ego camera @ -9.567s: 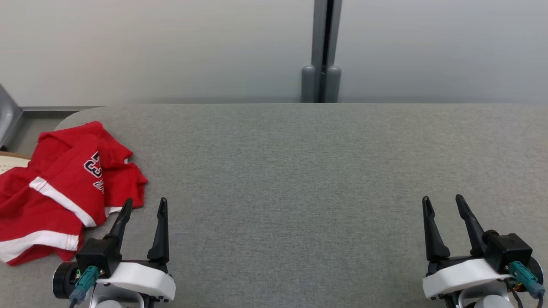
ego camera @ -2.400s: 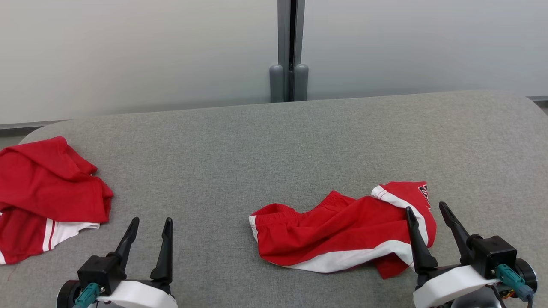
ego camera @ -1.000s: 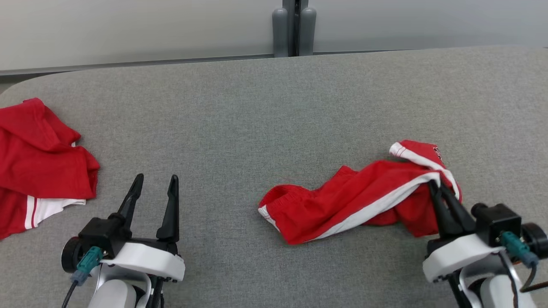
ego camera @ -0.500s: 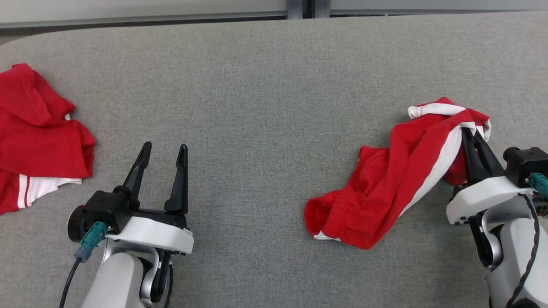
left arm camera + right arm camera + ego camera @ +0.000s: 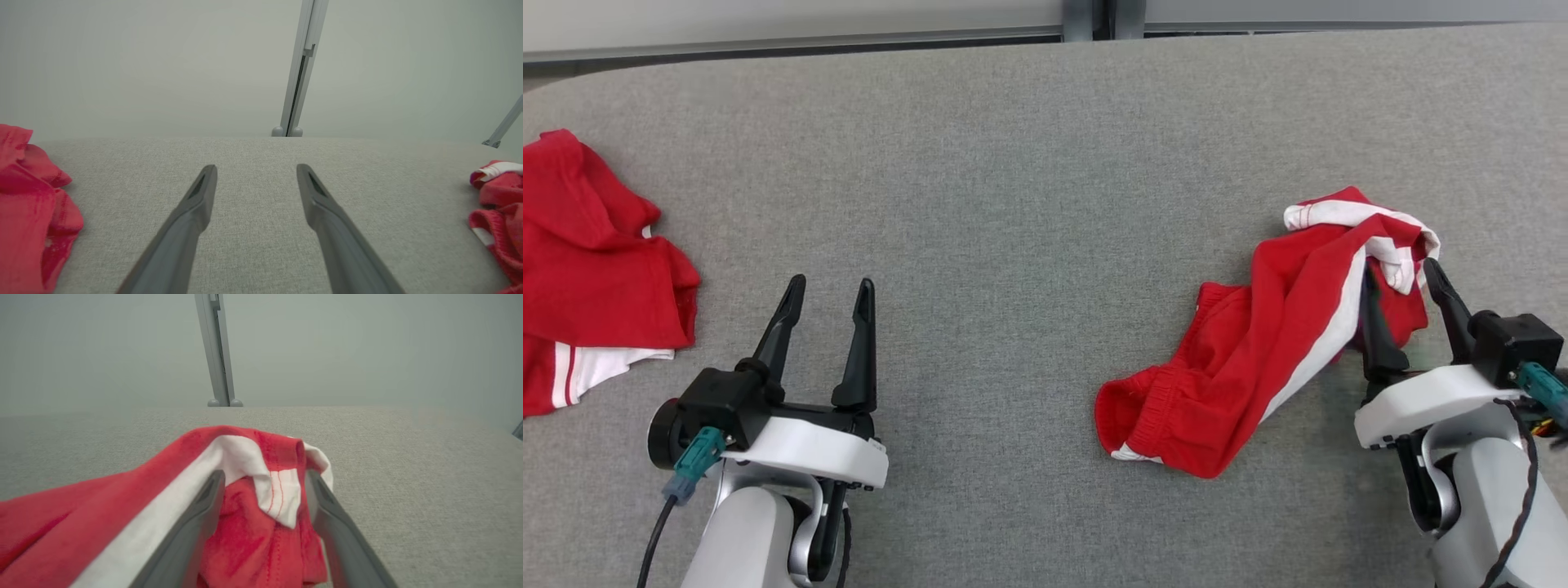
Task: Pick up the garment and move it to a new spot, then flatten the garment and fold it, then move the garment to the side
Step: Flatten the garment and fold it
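Head view: a grey cloth-covered table (image 5: 1013, 163). A pair of red shorts (image 5: 1258, 343) with a white side stripe lies bunched right of centre, its elastic waistband nearest the robot. The right gripper (image 5: 1396, 282) sits at the far, heaped end of the shorts, its two dark fingers spread wide with a fold of cloth between them. The left gripper (image 5: 832, 286) rests at the lower left, fingers parted and empty, well apart from the shorts. A second red garment (image 5: 596, 278) lies at the table's left edge.

Left wrist view: the left gripper (image 5: 256, 169) is open over bare table, with the second red garment (image 5: 28, 204) far left and the shorts (image 5: 496, 204) far right.

Right wrist view: the right gripper (image 5: 264, 475) is open. Red and white cloth of the shorts (image 5: 171, 465) mounds between and over its fingers, loose and not pinched.

Judgement: the shorts look set down at their new spot, so flattening comes next. To do it well, the right gripper should back straight out along its fingers so that it does not snag the fold. Each gripper should then take one outer corner low at the table. Pulling them apart evenly should smooth out the heap.
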Motion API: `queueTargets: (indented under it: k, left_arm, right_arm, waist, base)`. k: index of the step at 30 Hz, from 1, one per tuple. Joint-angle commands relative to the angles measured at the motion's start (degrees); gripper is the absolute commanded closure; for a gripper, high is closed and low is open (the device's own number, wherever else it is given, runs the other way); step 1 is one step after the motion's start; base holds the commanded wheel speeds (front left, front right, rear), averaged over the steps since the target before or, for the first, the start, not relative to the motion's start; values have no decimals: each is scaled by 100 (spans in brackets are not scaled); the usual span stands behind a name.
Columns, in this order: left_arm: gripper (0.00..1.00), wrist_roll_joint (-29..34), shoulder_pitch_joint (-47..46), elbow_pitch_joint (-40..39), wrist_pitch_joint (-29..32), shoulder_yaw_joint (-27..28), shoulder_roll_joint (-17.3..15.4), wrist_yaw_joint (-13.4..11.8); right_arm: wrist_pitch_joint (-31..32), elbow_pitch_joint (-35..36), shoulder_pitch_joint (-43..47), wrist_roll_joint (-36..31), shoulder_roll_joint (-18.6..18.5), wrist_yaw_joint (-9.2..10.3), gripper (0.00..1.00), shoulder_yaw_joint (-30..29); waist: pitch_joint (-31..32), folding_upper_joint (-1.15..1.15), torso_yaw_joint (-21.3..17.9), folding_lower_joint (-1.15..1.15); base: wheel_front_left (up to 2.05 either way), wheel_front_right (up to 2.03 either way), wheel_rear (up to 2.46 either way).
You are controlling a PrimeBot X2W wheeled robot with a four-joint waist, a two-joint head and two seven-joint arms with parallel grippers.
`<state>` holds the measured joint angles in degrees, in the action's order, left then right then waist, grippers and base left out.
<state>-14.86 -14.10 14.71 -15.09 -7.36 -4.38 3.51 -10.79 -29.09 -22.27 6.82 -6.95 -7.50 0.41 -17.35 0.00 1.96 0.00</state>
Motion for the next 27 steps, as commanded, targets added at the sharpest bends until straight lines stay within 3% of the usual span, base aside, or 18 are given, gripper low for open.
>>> queueTargets:
  k: [1,15,27]
  left_arm:
    - [0,25,62,-19,-10,43,-4,28]
    - [0,149,649,-109,-10,175,21,47]
    - [0,215,987,-18,-10,74,-26,28]
  right_arm:
    - [-60,159,111,35,-46,2,0,-9]
    - [649,2212,1393,113,58,2,0,222]
    - [991,2702,2120,124,244,1,0,263]
  waist:
    - [112,0,-73,0]
    - [780,0,-191,0]
    - [1097,0,-179,0]
  base:
    - [0,0,0]
    - [0,0,0]
    - [0,0,0]
